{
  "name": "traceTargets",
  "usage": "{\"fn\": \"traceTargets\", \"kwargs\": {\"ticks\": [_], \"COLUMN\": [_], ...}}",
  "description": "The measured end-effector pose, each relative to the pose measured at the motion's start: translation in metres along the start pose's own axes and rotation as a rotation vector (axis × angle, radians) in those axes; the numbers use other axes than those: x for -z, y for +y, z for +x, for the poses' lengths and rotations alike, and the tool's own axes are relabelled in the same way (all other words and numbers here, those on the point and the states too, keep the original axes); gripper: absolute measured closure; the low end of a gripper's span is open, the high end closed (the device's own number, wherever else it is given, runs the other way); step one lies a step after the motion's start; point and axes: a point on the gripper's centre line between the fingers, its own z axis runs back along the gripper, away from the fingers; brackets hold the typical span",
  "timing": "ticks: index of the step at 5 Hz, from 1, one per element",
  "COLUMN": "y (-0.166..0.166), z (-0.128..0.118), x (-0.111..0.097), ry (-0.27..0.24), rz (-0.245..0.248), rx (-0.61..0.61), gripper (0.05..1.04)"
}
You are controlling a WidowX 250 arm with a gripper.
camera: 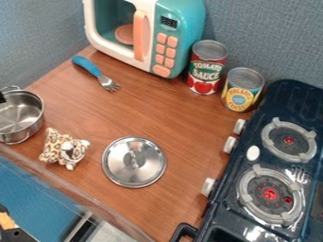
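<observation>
Partly cropped at left, a shiny metal pot (20, 116) stands on the wood-grained bench (123, 116); a black sliver of the end effector (2, 97) shows near its rim, whether clenched or released I cannot tell. A spotted plush toy (65, 149) and round lid (134, 163) lie nearby.

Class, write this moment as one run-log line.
metal pot: uncovered, left edge | lid: on counter | spotted plush: between them | blue-handled fork: near microwave | cans: between microwave and stove
</observation>
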Motion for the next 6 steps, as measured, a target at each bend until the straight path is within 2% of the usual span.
{"fn": "traceTargets", "kwargs": {"ticks": [2,3,4,5,6], "y": [-0.005,-0.009,-0.016,-0.021,-0.020], "z": [-0.002,-0.001,0.004,0.010,0.010], "x": [0.000,-0.005,-0.025,-0.055,-0.056], "ry": [0.023,0.017,-0.034,-0.124,-0.125], "rz": [-0.017,-0.038,-0.056,-0.049,-0.048], "rx": [0.013,0.016,0.027,0.016,0.015], "gripper": [0.259,0.080,0.081,0.083,0.083]}}
